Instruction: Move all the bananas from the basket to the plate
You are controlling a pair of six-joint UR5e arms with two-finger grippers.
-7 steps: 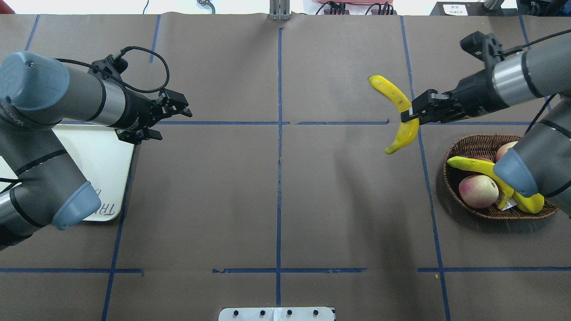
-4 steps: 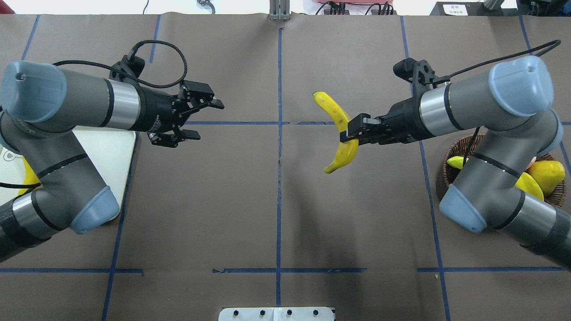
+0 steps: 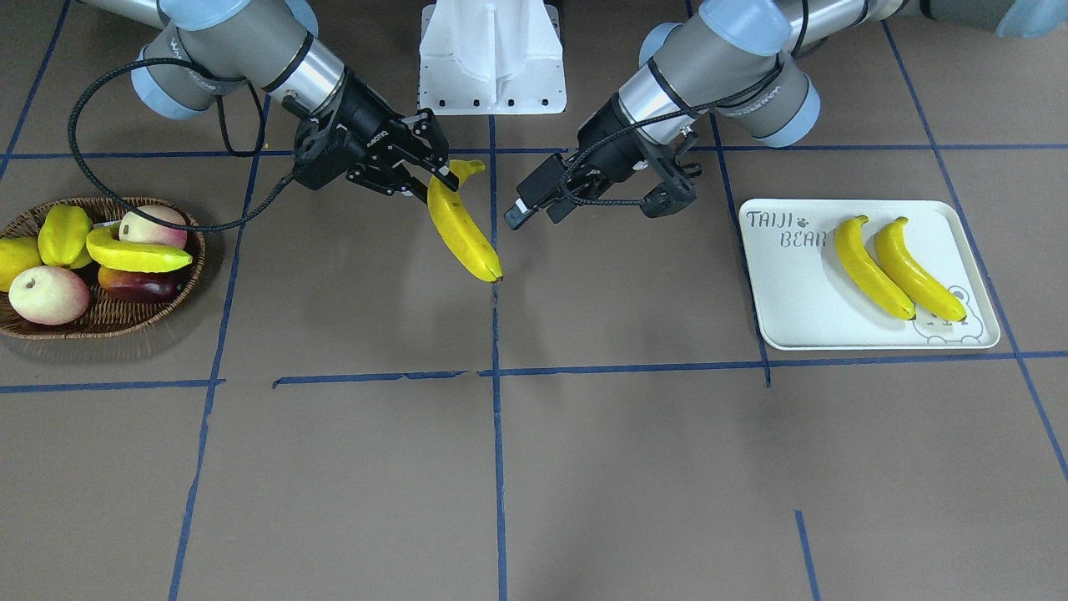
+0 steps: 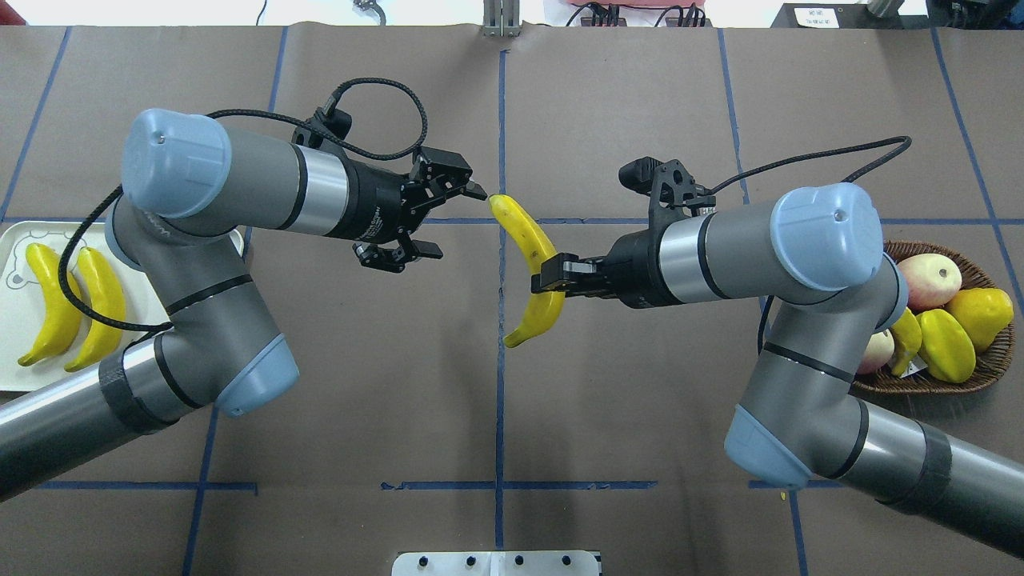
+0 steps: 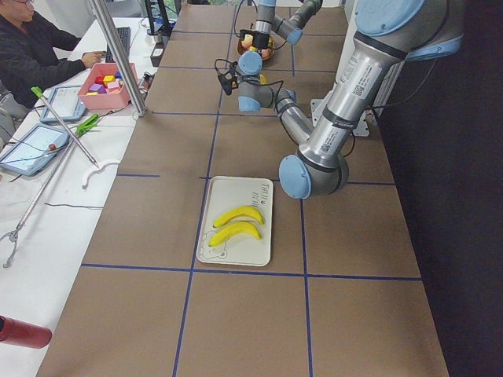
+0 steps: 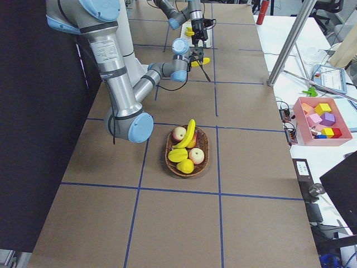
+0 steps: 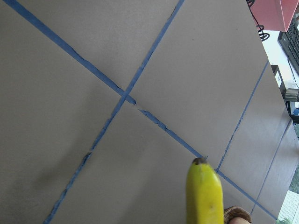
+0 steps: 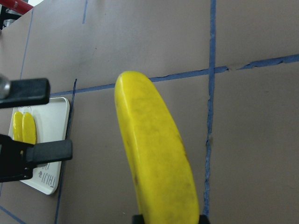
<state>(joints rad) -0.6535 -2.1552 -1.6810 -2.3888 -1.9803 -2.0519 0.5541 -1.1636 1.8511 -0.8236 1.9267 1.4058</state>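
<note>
Bananas (image 3: 868, 267) (image 3: 918, 269), two of them, lie side by side on the white rectangular plate (image 3: 784, 292), which sits at the robot's left end of a brown paper-covered table (image 4: 360, 440) marked with blue tape lines. The plate carries grey "TAIJI BEAR" lettering and a bear drawing.

A third banana (image 4: 524, 236) hangs in the air over the middle of the table, above the central tape line. The right gripper (image 4: 552, 282) is clamped across its near half, and the banana's curve runs from a far tip to a near tip.

The left gripper (image 4: 462, 224) reaches in from the other side with its jaws spread wide, holding nothing. Its far finger is just beside the banana's far tip; whether they touch cannot be told.

A fourth banana (image 3: 138, 255) lies across the other fruit in the oval wicker basket (image 3: 167, 310) at the robot's right end of the table. Around it are two pink-and-cream apples (image 3: 48, 294) (image 3: 150, 221), a starfruit (image 3: 62, 234), a dark red fruit (image 3: 138, 285) and a rounded yellow fruit (image 3: 12, 259).
</note>
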